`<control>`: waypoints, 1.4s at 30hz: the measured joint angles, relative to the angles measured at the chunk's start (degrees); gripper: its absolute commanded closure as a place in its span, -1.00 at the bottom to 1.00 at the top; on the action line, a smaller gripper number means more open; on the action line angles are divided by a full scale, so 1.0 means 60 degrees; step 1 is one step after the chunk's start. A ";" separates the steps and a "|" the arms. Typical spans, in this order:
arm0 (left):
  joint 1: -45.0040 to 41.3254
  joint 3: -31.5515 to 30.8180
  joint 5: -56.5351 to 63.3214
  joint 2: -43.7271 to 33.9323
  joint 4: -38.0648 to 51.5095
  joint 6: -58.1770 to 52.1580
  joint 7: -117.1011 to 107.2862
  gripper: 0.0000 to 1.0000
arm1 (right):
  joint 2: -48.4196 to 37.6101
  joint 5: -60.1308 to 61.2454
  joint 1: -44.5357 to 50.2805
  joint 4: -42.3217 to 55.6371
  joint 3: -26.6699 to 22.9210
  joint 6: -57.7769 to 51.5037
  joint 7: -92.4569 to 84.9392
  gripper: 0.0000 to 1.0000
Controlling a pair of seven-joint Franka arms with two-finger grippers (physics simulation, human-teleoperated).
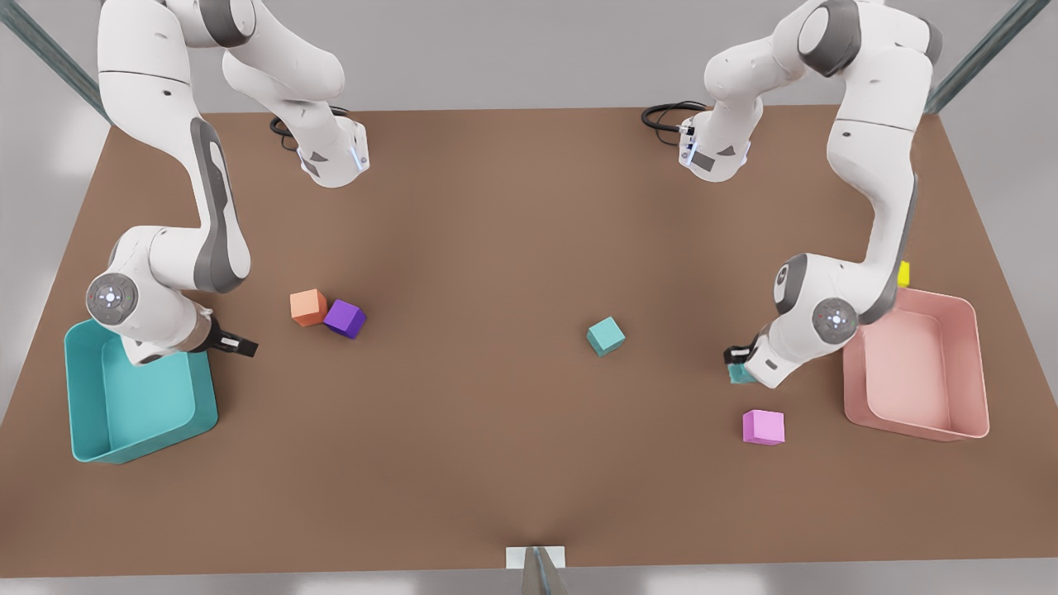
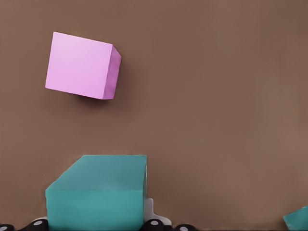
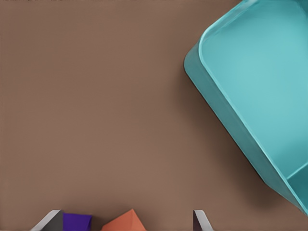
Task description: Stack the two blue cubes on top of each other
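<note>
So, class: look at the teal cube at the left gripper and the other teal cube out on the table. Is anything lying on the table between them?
Nothing visible does. Bare table separates the cube at the left gripper, the held teal cube, from the free teal cube. The pink cube lies off that line. The right gripper waits by the teal bin.

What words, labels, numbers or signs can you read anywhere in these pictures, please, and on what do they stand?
None: no readable text anywhere. The teal cube and the other teal cube at the left gripper are plain, as are the pink cube and both bins. The small marks on the arms' wrists cannot be read.
</note>
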 measured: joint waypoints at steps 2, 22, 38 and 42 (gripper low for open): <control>-0.0036 -0.0931 -0.0002 -0.0004 0.0034 -0.0478 -0.0278 -0.37 | -0.0025 0.0004 0.0027 0.0000 0.0001 0.0021 0.0000 -1.00; -0.2587 -0.1534 0.0868 0.1373 0.0981 -0.0988 -0.3534 -0.36 | -0.0048 0.0024 0.0105 0.0004 0.0010 -0.0049 0.0053 -1.00; -0.2651 -0.1533 0.1097 0.1536 0.0832 -0.0650 -0.4786 -1.00 | -0.0036 0.0024 0.0106 0.0014 0.0013 -0.0071 0.0093 -1.00; -0.2662 -0.1527 0.1105 0.1466 0.0855 -0.0681 -0.4976 -1.00 | -0.0032 0.0024 0.0108 0.0015 0.0012 -0.0059 0.0099 -1.00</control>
